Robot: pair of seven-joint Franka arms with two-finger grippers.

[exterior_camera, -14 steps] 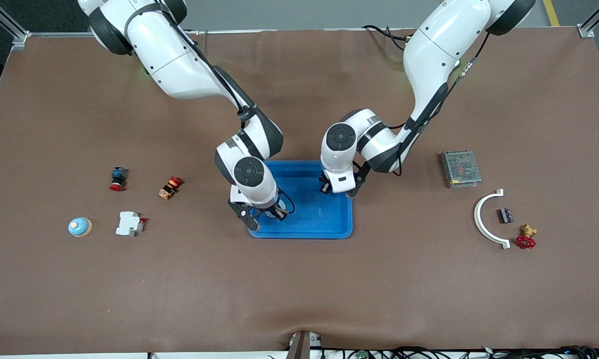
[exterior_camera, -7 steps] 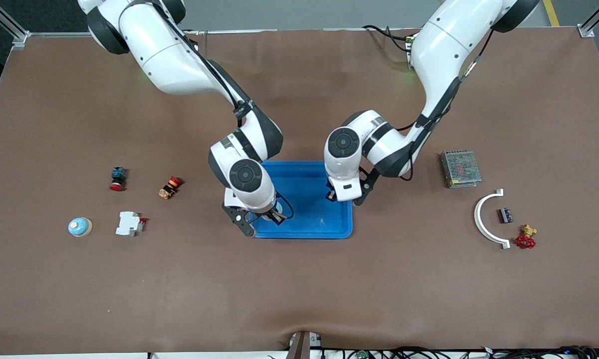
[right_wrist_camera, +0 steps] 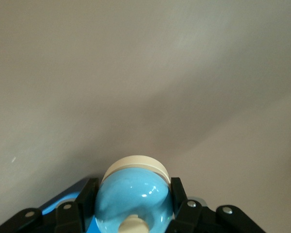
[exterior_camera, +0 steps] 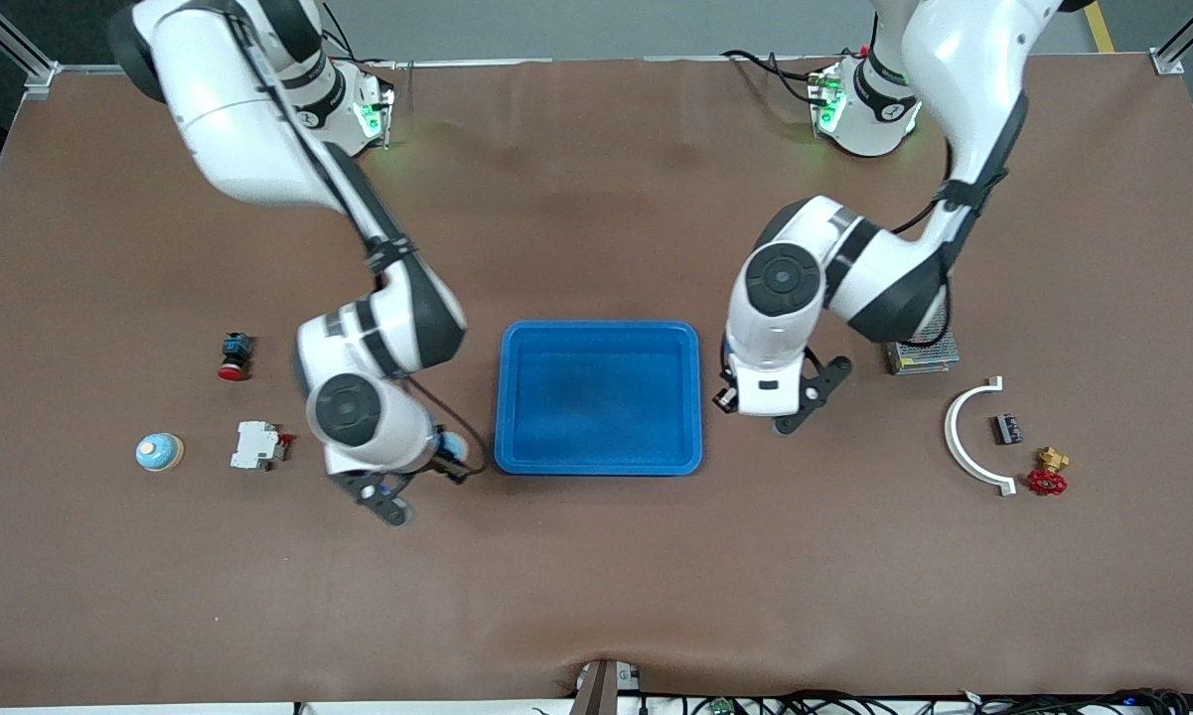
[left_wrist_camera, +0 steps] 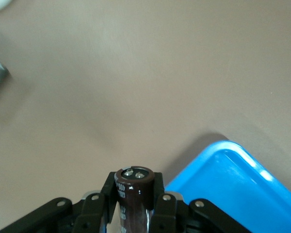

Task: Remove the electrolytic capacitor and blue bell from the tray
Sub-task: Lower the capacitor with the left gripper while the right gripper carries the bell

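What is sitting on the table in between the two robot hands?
The empty blue tray lies between the left gripper, holding the capacitor, and the right gripper, holding the bell. The front view shows it.

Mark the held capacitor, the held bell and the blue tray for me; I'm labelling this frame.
capacitor (left_wrist_camera: 134,193): left wrist view, on its brown sleeve just under the top cap.
bell (right_wrist_camera: 132,200): right wrist view, on its blue dome.
blue tray (exterior_camera: 598,464): front view, on the rim nearest the camera.

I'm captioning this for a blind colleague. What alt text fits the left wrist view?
The left gripper holds a dark brown capacitor upright between its black fingers, above the brown table. A corner of the blue tray lies just beside it.
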